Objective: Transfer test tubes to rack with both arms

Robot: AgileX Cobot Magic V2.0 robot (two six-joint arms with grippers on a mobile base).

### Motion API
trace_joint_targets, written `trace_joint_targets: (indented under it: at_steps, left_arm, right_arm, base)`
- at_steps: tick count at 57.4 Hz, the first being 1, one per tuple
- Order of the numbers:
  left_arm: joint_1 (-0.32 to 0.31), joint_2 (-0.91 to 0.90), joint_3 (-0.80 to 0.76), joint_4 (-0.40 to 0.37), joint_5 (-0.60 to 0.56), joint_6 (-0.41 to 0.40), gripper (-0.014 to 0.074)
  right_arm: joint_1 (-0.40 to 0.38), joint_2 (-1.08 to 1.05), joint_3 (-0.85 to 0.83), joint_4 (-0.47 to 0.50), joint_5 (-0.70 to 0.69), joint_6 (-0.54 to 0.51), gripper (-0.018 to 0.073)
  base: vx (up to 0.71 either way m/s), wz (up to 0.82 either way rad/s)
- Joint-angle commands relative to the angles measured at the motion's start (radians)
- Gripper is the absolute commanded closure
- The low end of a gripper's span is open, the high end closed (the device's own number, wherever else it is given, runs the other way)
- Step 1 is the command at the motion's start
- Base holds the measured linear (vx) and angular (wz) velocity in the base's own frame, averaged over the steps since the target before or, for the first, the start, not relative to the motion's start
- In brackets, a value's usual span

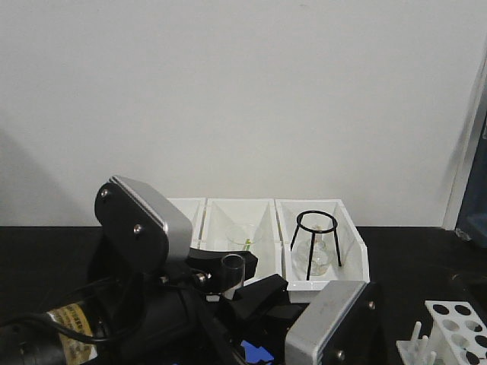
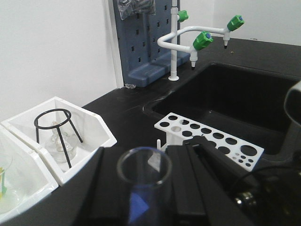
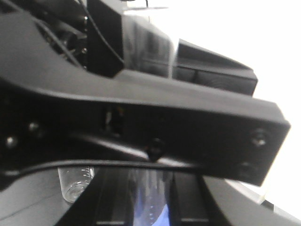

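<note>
A clear test tube (image 1: 232,265) stands upright between both arms at the front of the bench. In the left wrist view its open rim (image 2: 144,165) sits between the two black fingers of my left gripper (image 2: 143,190), which is shut on it. My right gripper (image 3: 150,197) reaches in from the right, and its fingers press both sides of the same tube (image 3: 151,188) lower down. The white rack (image 2: 209,139) stands empty to the right, beside the sink, and also shows in the front view (image 1: 456,325).
White bins (image 1: 228,217) line the back wall; one holds a black tripod (image 1: 316,236) over a flask, another a beaker (image 1: 242,234). A beaker (image 3: 75,181) stands on the bench. A black sink (image 2: 244,94) with green-tipped taps (image 2: 202,40) lies beyond the rack. A blue patch (image 1: 255,353) lies under the grippers.
</note>
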Motion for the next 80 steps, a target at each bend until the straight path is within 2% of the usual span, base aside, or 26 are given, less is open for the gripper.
trace_joint_targets:
  at_steps: [1, 15, 23, 32, 53, 62, 68, 80]
  left_arm:
    - [-0.005, -0.025, -0.037, -0.006, -0.072, -0.007, 0.0445]
    - [-0.005, -0.025, -0.037, -0.006, -0.059, -0.009, 0.0166]
    - [-0.005, -0.025, -0.037, -0.006, -0.051, -0.009, 0.0101]
    - [-0.005, -0.042, -0.064, -0.006, -0.062, -0.009, 0.0104]
    - [-0.001, -0.081, -0.328, 0.006, 0.037, 0.001, 0.0119]
    - [-0.001, -0.109, -0.337, 0.053, 0.066, 0.001, 0.0119]
    - [-0.001, -0.116, -0.337, 0.057, 0.107, 0.001, 0.012]
    - [-0.001, -0.116, -0.336, 0.056, 0.157, 0.001, 0.0124]
  right_arm:
    - [-0.002, -0.022, -0.032, 0.007, -0.087, -0.003, 0.0567]
    - [-0.002, -0.022, -0.032, 0.007, -0.085, -0.003, 0.0567]
    - [-0.002, -0.022, -0.032, 0.007, -0.079, -0.003, 0.0567]
    - [-0.002, -0.022, -0.032, 0.007, -0.079, -0.003, 0.0567]
    - [-0.002, -0.022, -0.032, 0.007, -0.078, -0.003, 0.0567]
    - [-0.016, -0.022, -0.032, 0.06, -0.078, -0.024, 0.0567]
    - [-0.084, -0.022, -0.032, 0.125, -0.079, -0.071, 0.0567]
    - [-0.297, -0.022, -0.032, 0.131, -0.079, -0.089, 0.0566]
  base:
    - [0.0, 0.0]
    - [0.0, 0.0]
    - [0.0, 0.0]
    - [0.0, 0.0]
    - [0.0, 0.0]
    - [0.0, 0.0]
    - [0.0, 0.0]
    - [0.0, 0.0]
